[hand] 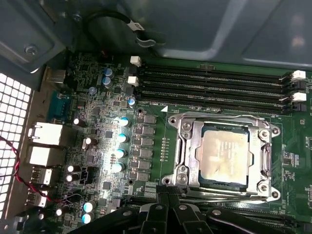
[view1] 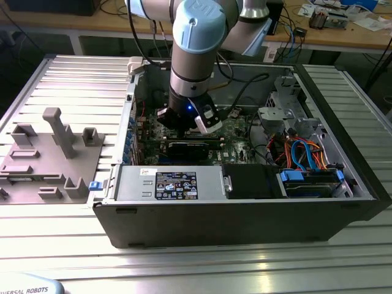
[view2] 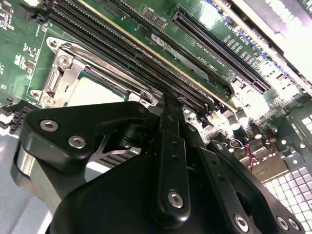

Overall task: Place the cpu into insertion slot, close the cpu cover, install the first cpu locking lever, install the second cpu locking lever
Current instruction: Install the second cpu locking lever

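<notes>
The cpu [hand: 225, 155], silvery-grey on top, lies flat in the insertion slot [hand: 214, 185] on the green board. The grey metal cpu cover [hand: 187, 141] lies down around it, framing the chip. One wire locking lever [hand: 219, 117] runs along the socket edge nearest the memory slots, and another [hand: 267, 156] along the opposite edge. My gripper [hand: 168, 192] hovers at the socket's opposite edge, close to one corner. Its black fingers are together with nothing visible between them. In the second wrist view the gripper [view2: 168, 105] stands just beside the cpu [view2: 92, 90]. In the exterior view the gripper [view1: 184, 125] reaches down into the open computer case.
Long black memory slots [hand: 214, 83] run beside the socket, and several capacitors [hand: 122, 141] stand on its other side. A black graphics card [view1: 193, 147], a power supply [view1: 168, 184] and coloured cables [view1: 300, 150] crowd the case. A grey fixture tray [view1: 49, 159] sits on the exterior view's left.
</notes>
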### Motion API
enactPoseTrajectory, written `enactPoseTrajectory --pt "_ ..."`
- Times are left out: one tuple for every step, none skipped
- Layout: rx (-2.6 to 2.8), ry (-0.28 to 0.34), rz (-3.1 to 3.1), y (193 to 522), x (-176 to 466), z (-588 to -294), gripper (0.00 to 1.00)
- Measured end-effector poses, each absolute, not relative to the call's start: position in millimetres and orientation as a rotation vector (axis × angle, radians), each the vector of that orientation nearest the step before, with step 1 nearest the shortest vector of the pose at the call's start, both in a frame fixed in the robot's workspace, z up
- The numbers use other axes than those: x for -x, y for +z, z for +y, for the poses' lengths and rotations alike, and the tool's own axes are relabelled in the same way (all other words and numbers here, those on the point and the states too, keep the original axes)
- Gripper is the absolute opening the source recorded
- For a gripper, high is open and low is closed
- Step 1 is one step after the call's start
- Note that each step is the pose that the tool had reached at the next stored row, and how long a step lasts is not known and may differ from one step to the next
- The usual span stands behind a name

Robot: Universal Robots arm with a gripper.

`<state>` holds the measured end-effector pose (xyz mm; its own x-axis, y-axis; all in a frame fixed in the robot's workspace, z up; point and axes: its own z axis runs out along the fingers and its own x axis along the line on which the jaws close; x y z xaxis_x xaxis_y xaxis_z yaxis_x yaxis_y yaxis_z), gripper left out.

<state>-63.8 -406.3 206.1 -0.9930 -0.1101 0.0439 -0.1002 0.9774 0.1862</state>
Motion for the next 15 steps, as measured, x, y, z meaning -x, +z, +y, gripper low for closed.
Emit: enactPoseTrajectory --pt "-0.164 -0.287 -3.070 205.4 63.8 -406.3 0.11" --pt "-0.164 -0.290 -3.070 204.7 63.9 -406.3 0.11" --pt "-0.164 -0.293 -3.070 204.1 63.9 -406.3 0.11" --pt "-0.164 -0.296 -3.069 203.6 64.0 -406.2 0.11" --pt "-0.164 -0.298 -3.069 203.1 64.1 -406.2 0.11" --pt "-0.164 -0.301 -3.069 202.7 64.2 -406.1 0.11" --pt "-0.164 -0.302 -3.069 202.4 64.4 -405.9 0.11" --pt "-0.164 -0.303 -3.069 202.2 64.5 -405.7 0.11" --pt "-0.164 -0.306 -3.068 201.3 64.7 -404.2 0.11" --pt "-0.164 -0.306 -3.069 200.6 64.6 -402.9 0.11" --pt "-0.164 -0.306 -3.070 200.0 64.4 -402.0 0.11" --pt "-0.164 -0.305 -3.069 199.7 64.4 -401.4 0.11" --pt "-0.165 -0.305 -3.069 199.5 64.4 -401.1 0.11" --pt "-0.164 -0.305 -3.069 199.5 64.4 -401.2 0.11" --pt "-0.164 -0.304 -3.069 199.5 64.5 -401.2 0.11"
